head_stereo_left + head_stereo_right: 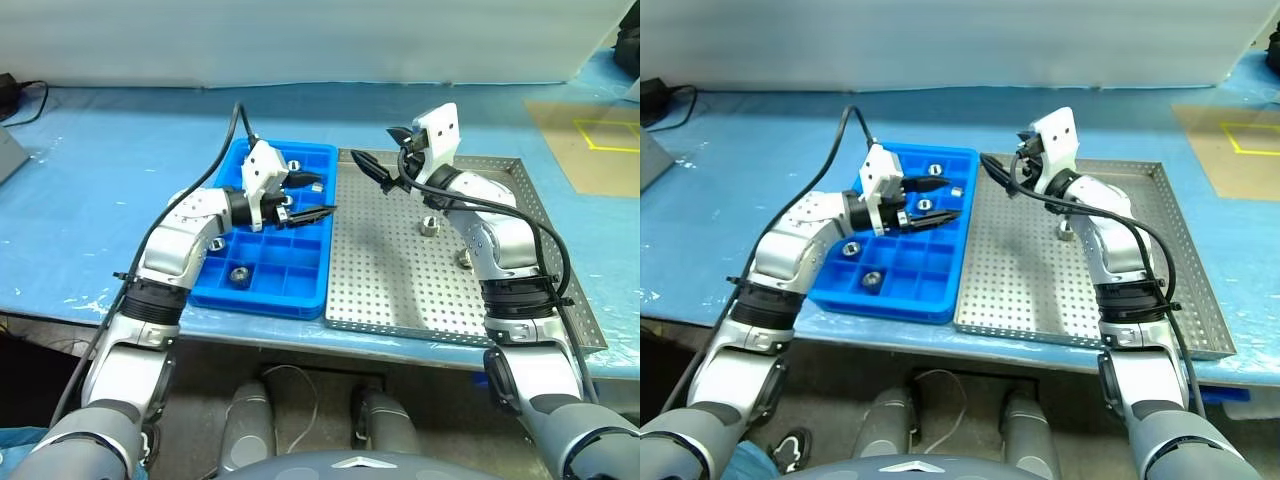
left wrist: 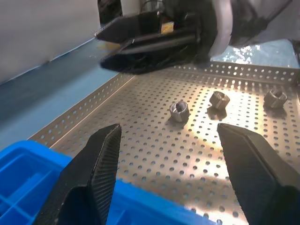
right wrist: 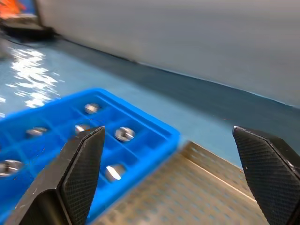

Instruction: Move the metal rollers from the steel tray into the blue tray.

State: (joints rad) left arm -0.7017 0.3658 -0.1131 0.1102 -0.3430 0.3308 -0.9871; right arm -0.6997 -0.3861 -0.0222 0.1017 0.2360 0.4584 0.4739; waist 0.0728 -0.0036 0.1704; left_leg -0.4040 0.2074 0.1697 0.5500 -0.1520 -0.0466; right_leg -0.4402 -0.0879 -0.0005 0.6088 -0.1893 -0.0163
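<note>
Blue-covered table [image 1: 120,180] carries blue tray [image 1: 300,295] beside steel tray [image 1: 400,290]; left gripper [image 1: 312,197], empty and parted, hovers over filled compartments, right gripper [image 1: 375,162] spread wide near remaining metal rollers [image 1: 428,226], probably for pickup.

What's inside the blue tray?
Several shiny metal rollers sit in the blue tray's little compartments. The left gripper hovers over it, open and empty, hiding some compartments beneath its arm.

Bright even light, blurred right wrist view

Rollers [image 2: 179,110] on steel tray [image 1: 380,270]; others in blue tray [image 1: 300,285].
</note>
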